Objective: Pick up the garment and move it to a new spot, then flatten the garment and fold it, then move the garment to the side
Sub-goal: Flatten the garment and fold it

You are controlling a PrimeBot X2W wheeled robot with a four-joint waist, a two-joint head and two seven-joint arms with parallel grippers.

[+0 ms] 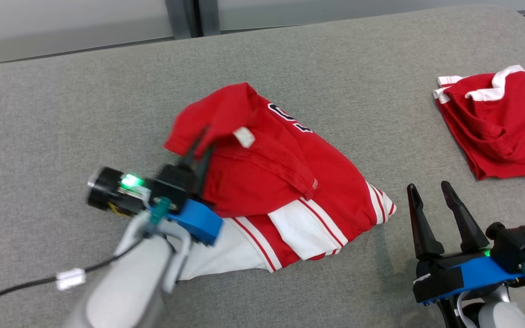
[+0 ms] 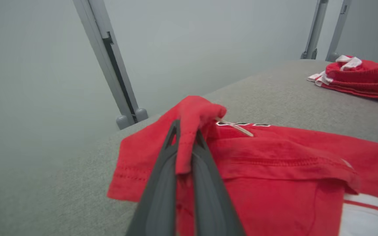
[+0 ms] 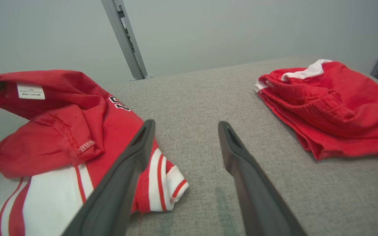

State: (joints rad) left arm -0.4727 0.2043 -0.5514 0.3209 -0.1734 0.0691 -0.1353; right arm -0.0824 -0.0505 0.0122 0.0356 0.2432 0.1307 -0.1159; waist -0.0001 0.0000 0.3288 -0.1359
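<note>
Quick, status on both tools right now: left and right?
Left tool: closed, pinching a raised fold of the red garment.
Right tool: open, holding nothing.

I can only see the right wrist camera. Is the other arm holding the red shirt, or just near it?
Observer: It's holding it. The left gripper has its fingers shut on a fold of the red shirt, which the left wrist view shows pinched between them.
Operator: Are any lights on that arm?
Observer: Yes, a green light glows on its wrist in the head view.
Operator: Does anything dangle from it?
Observer: A black cable with a white tag trails off from the forearm across the grey surface.
</note>
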